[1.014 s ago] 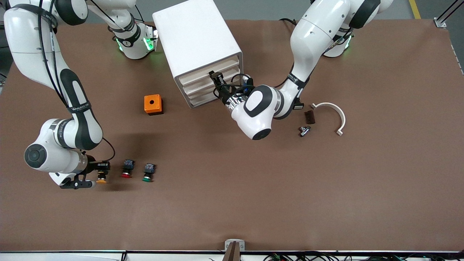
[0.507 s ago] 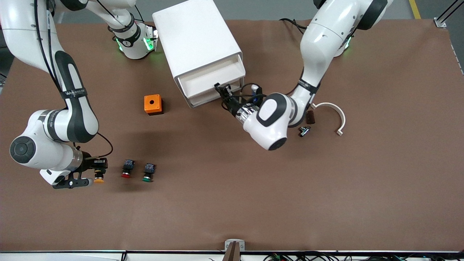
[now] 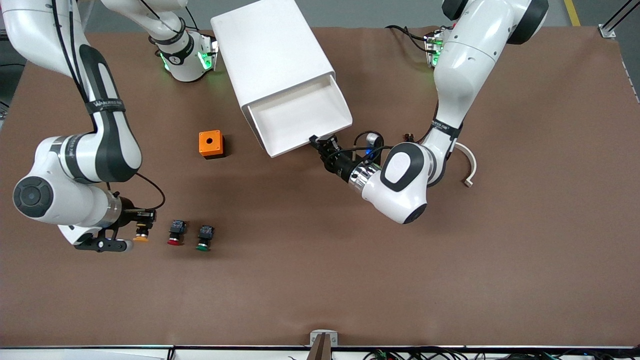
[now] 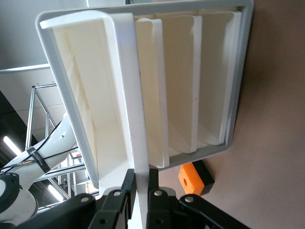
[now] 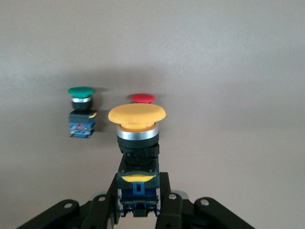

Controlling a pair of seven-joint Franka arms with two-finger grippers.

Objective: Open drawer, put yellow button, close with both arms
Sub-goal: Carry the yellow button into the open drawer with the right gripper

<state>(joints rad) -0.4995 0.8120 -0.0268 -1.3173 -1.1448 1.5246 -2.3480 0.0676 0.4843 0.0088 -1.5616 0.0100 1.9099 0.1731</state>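
Yellow button (image 5: 137,114); white drawer (image 3: 300,117)

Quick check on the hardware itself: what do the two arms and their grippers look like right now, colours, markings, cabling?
Both arms are glossy white jointed shells with black bands and round black joint caps. The right arm carries a black band with white lettering and a thin black cable along it. The left arm has a silver wrist ring and looped black cables. The right gripper and left gripper are black two-finger units. Green lights glow at the bases.

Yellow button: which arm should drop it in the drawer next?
Right. The right gripper already clamps the yellow button, while the left gripper grips the open drawer's front edge.
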